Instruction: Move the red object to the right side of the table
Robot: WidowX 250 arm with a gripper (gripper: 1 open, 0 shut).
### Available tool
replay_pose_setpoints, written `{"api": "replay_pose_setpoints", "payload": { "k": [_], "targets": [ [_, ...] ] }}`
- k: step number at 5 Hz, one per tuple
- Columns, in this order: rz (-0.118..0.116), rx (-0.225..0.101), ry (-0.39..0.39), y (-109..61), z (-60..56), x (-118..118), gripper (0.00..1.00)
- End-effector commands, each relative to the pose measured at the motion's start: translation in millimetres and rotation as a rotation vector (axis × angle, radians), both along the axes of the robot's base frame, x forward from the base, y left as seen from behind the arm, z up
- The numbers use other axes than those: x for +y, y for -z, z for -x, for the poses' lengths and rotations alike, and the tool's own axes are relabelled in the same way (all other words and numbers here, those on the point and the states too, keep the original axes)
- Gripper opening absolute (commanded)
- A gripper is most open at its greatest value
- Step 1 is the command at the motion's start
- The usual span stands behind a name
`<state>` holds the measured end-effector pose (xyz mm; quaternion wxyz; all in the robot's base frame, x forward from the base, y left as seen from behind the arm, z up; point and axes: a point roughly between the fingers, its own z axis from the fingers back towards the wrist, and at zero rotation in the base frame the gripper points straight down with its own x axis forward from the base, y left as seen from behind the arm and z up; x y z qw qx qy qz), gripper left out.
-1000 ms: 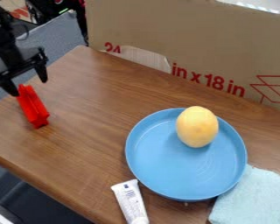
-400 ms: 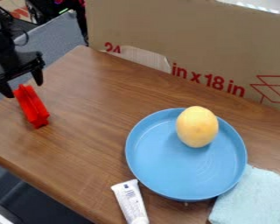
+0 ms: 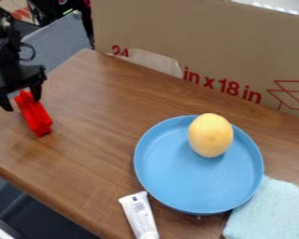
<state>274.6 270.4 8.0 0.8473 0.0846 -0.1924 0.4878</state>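
The red object [image 3: 37, 118] is a small bright red block lying near the left edge of the brown wooden table [image 3: 108, 107]. My black gripper [image 3: 21, 96] has come down over its far upper end, and the dark fingers stand on either side of that end. The view is too small to show whether they press on the block. The arm rises out of the picture at the top left.
A round blue plate [image 3: 159, 182] with a yellow-orange fruit [image 3: 211, 134] sits right of centre. A large cardboard box [image 3: 202, 42] lines the back. A white tube [image 3: 139, 216] lies at the front edge and a light blue cloth [image 3: 271, 215] at the front right.
The gripper has dropped lower and slightly left onto the red object's upper end, and its fingers look closer together. The red object has not moved.
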Motion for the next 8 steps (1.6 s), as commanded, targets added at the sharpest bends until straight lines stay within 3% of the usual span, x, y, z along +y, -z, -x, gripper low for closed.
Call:
{"api": "replay_pose_setpoints", "payload": {
  "k": [1, 2, 4, 5, 6, 8],
  "targets": [
    [-0.002, -0.016, -0.018, -9.0, -2.2, -3.2, 0.00],
    [0.006, -0.001, -0.009, -11.8, 3.4, -9.8, 0.00],
    [-0.006, 0.044, -0.016, -22.0, -15.2, -36.8, 0.00],
    [0.013, 0.066, -0.016, -16.6, -22.4, -45.7, 0.00],
    [0.032, 0.082, -0.011, -15.4, -14.7, -44.6, 0.00],
    [0.049, 0.093, -0.013, -23.5, -14.1, -42.2, 0.00]
  ]
}}
